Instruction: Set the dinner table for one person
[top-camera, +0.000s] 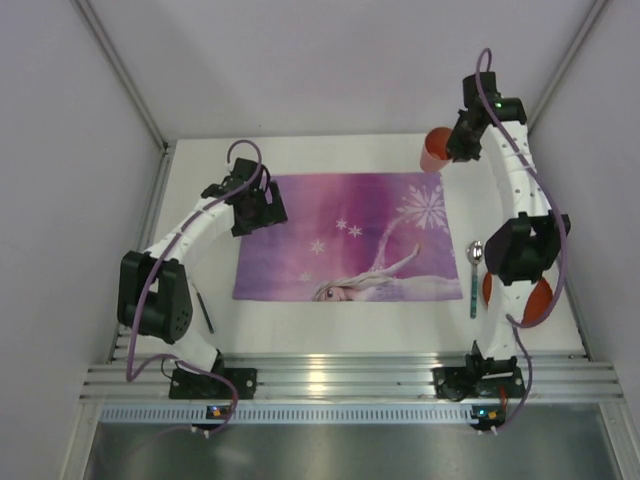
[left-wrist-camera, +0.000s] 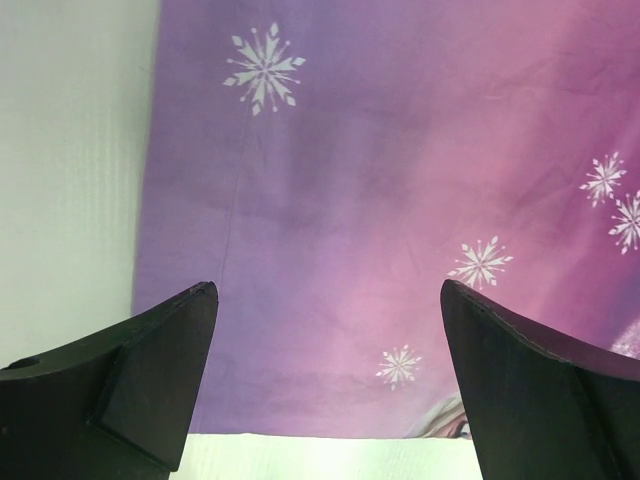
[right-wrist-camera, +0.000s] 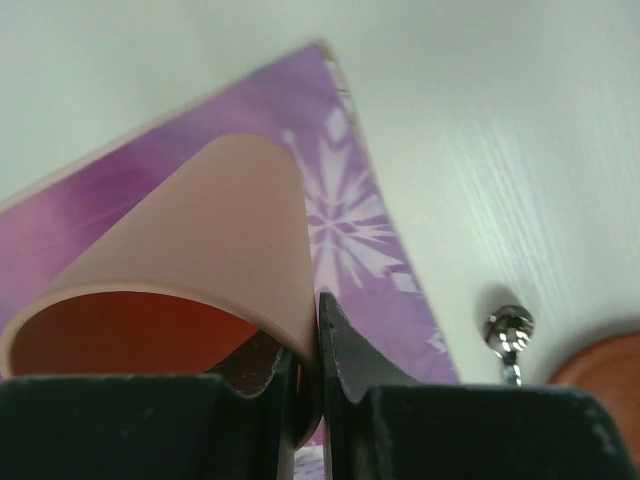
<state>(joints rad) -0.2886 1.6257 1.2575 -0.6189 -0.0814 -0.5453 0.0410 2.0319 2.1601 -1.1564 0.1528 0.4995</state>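
Right gripper: the jaws are pressed together on one wall of the salmon cup, at the rim, one finger inside and one outside. The cup is held at the far right corner of the placemat, above the dinner table. Its base hangs clear of the surface.

Left gripper: the fingers are spread wide with nothing between them, hovering over the far left corner of the placemat.

Risks noted:
- The hold is on a single thin wall, so the cup may pivot in the pinch or slip if you swing it quickly.
- If you release it astride the cloth's edge, the uneven footing could leave it tilted or tip it over.
- The right arm's elbow hangs beside the spoon and over the orange dish, which lie just right of the placemat. A low sweep could knock either one.
- Should the left gripper descend here, it could drag or wrinkle the cloth.
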